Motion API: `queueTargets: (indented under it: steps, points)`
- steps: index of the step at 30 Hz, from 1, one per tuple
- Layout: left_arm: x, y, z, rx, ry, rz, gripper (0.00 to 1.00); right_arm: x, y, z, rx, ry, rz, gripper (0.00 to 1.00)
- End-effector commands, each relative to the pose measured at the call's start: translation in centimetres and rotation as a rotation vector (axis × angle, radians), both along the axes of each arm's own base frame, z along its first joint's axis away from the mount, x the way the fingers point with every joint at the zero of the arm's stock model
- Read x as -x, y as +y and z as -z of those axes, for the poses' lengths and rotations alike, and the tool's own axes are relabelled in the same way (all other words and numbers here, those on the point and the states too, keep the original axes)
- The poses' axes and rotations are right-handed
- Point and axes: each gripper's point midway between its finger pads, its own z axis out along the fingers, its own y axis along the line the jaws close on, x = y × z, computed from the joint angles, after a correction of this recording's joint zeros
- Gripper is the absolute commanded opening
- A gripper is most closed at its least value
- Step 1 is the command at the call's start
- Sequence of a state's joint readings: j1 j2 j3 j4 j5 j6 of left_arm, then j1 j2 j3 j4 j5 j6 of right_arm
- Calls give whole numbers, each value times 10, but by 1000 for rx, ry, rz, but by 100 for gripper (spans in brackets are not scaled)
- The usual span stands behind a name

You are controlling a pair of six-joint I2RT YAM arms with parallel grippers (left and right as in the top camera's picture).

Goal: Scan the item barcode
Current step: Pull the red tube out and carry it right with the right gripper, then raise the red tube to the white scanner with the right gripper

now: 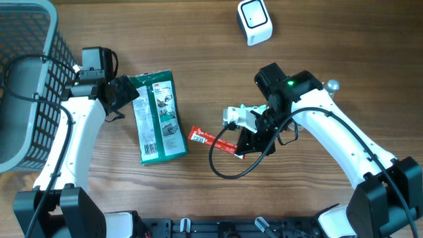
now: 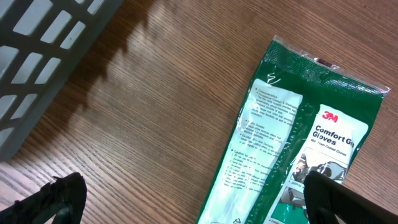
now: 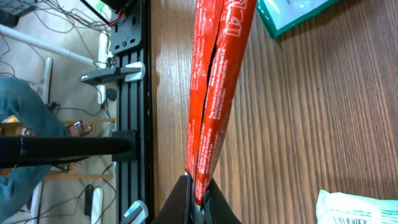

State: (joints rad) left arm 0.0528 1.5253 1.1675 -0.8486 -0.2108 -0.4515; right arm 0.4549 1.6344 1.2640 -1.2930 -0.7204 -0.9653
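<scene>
One red stick packet was held pinched at one end in the right pincer [image 1: 239, 149], whose jaws were closed tight on it. Its long axis ran from that pincer toward the left edge of the table [image 1: 198, 53], angled slightly to the far side, the free end lying near the green glove packet [image 1: 158, 116]. The white scanner [image 1: 254, 22] was set well apart by the far edge, nearer the right arm. The left pincer [image 1: 129, 99] was spread wide and empty beside the glove packet.
</scene>
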Motion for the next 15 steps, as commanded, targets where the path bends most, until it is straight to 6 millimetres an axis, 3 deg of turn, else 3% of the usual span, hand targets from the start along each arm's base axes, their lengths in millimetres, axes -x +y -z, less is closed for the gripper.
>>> queueTargets:
  steps: [1,4,9,11,13,15]
  points:
    - [-3,0,-3,7,-13,-9,100,-7,4,2,8,9,65,4]
    - [-3,0,-3,7,-13,-9,100,-26,12,4,3,-32,137,4]
    - [-3,0,-3,7,-13,-9,100,-116,13,9,107,-173,614,4]
    - [-3,0,-3,7,-13,-9,100,-133,11,3,108,-227,671,4]
    - [-3,0,-3,7,-13,-9,100,-151,-2,-13,169,-324,719,4]
    - [-3,0,-3,7,-13,-9,100,-171,-15,-49,217,-459,742,4]
